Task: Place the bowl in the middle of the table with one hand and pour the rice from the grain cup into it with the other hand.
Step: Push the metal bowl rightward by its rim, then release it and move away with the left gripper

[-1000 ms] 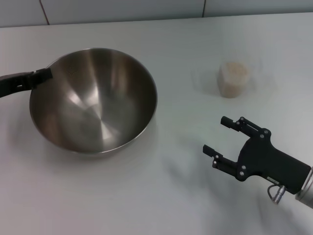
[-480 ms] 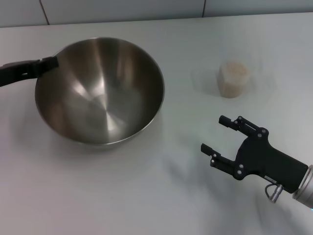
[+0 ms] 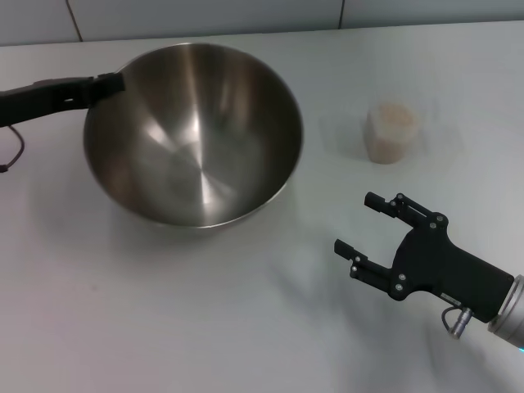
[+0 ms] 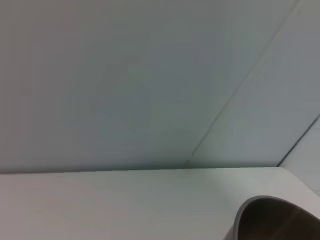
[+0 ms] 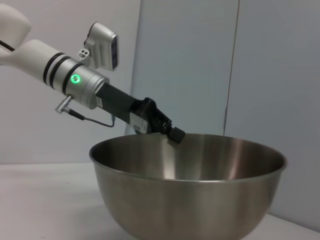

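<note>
The left gripper point(image 3: 115, 80) is clamped on the bowl's point(image 3: 196, 139) far-left rim, so the bowl can be carried toward the middle of the table point(image 3: 205, 311). The right gripper point(image 3: 370, 223) waits with fingers spread, nearer the robot than the grain cup point(image 3: 390, 133) of rice point(image 3: 392, 115), which stands well right of the bowl.

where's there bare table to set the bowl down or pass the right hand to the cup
Bare table runs along the near edge, in front of the bowl held by the left gripper. Another open strip lies between bowl and grain cup. The open right gripper faces it unobstructed.
</note>
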Controlling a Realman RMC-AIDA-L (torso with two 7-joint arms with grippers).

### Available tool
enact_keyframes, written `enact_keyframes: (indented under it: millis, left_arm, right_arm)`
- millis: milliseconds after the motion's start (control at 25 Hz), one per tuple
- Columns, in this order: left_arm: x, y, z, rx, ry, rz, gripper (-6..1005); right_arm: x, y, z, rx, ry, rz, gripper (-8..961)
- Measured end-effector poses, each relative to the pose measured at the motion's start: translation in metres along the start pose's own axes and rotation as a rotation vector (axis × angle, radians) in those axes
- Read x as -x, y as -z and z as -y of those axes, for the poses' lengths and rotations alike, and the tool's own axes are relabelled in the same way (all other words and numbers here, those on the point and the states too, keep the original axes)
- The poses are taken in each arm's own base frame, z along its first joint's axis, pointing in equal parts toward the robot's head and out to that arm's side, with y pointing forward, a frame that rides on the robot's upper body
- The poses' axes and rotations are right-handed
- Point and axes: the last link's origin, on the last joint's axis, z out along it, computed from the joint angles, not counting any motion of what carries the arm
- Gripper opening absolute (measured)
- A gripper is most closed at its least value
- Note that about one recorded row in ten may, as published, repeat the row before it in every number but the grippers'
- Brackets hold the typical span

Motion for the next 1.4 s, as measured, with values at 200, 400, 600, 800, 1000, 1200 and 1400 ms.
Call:
enact_keyframes:
  millis: [200,400,600,800,1000,1200,1400]
  left_arm:
    - [-0.005,-0.013,-0.008,0.032,-0.008,0.009,61]
    - [-0.009,-0.025,-0.016,0.052,-0.032,0.028,61]
    - [-0.013,-0.035,-0.023,0.069,-0.047,0.029,61]
    - [-0.017,-0.043,-0.028,0.07,-0.068,0.033,61]
    - [-0.014,-0.05,-0.03,0.066,-0.071,0.041,61]
    - [-0.014,-0.051,-0.03,0.066,-0.07,0.037,61]
    - [-0.013,-0.05,-0.03,0.065,-0.068,0.037,61]
  right_arm:
    - [0.0,0.001,-0.001,-0.002,-0.003,0.002,737]
    - [0.0,0.001,-0.003,-0.003,-0.008,0.006,737]
    - [0.001,0.001,-0.004,-0.002,-0.011,0.012,737]
    - [0.001,0.001,-0.004,-0.002,-0.013,0.014,737]
    - [0.001,0.002,-0.004,-0.002,-0.014,0.013,737]
    - [0.001,0.002,-0.005,-0.002,-0.007,0.014,737]
    - [0.001,0.001,-0.005,0.001,-0.003,0.014,737]
